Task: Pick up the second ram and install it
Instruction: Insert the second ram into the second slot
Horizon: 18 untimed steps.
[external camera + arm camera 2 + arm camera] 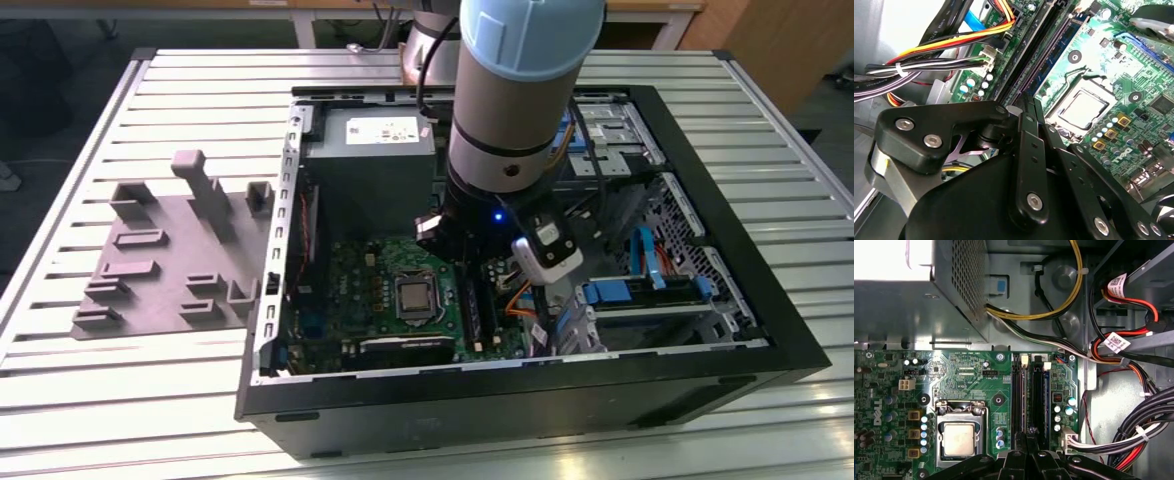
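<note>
Currently jaws of gripper closed on the second ram, standing edge-up in a motherboard slot near the processor. White label on power supply, print too small to read. Case on slatted metal bench.

the computer case lies open on the slatted table, with a moulded tray beside it at the exterior view's left. inside, the power supply sits at the far end and the motherboard nearer the camera. on the board, the processor socket lies beside the memory slots, with cable bundles beyond them. the arm reaches into the case, its gripper just above the slots.
</note>
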Each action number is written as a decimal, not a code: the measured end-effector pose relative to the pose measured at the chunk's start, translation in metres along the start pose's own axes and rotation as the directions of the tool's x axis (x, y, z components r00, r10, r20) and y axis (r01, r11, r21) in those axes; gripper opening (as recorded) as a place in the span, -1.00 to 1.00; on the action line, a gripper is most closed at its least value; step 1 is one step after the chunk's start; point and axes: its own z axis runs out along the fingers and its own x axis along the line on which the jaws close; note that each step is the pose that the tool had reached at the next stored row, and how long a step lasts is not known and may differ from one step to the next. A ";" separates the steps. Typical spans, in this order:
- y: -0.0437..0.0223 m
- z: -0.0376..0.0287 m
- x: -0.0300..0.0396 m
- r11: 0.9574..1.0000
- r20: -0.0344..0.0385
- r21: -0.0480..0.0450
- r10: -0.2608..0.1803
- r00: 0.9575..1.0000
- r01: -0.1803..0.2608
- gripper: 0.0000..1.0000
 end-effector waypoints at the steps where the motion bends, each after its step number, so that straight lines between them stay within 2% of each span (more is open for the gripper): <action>1: 0.0000 0.0001 0.0000 1.000 0.000 0.000 0.002 1.000 -0.002 -0.76; 18: 0.0000 0.0014 0.0001 1.000 0.001 -0.003 0.009 1.000 -0.009 -0.76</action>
